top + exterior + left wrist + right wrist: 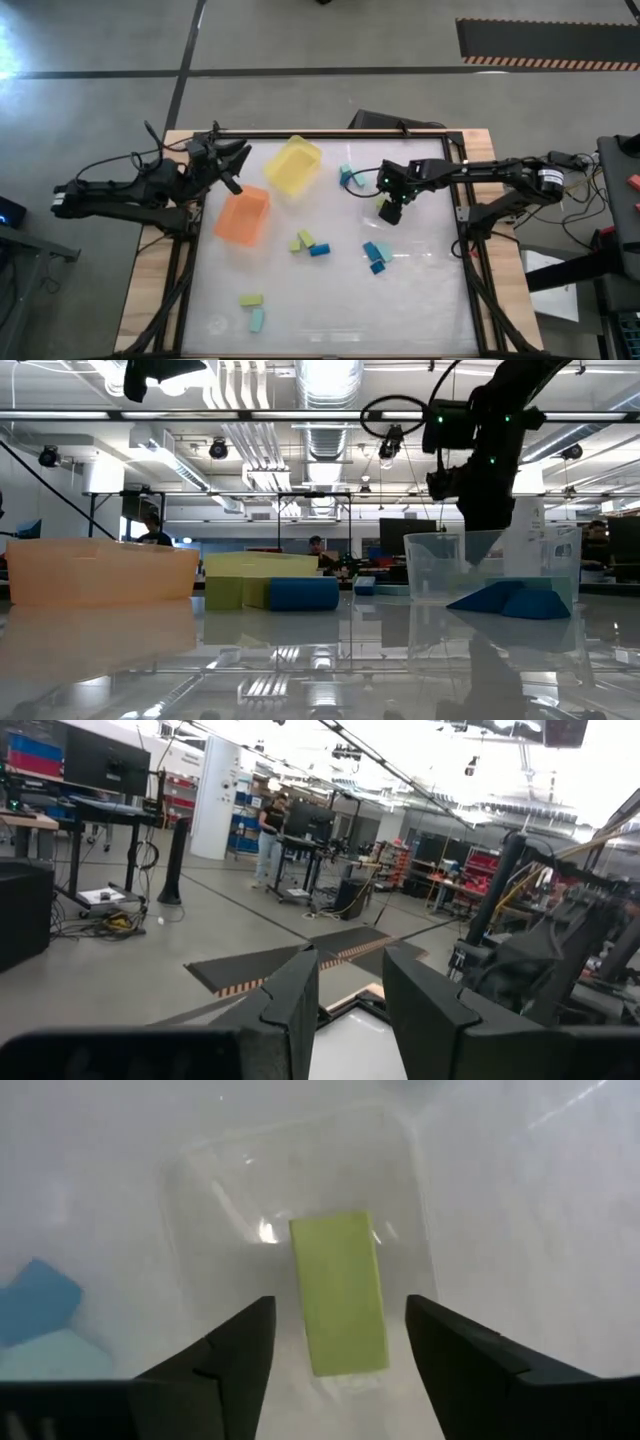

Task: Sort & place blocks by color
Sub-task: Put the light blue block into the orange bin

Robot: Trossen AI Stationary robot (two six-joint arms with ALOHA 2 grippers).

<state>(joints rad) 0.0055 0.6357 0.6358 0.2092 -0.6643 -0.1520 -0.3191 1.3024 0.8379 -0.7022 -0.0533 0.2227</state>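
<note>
Between the right gripper's (340,1370) parted jaws, yellow-green block (340,1292) in clear dish (200,1230).

Overhead and table-level views share the orange bin (243,217) (wrist views closer).

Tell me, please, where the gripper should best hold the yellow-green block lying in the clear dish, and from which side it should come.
Probably from straight above, closing on the two long sides of the yellow-green block. It lies flat in the clear dish, whose walls block a sideways approach. The right gripper, open, already straddles its narrow width.
</note>
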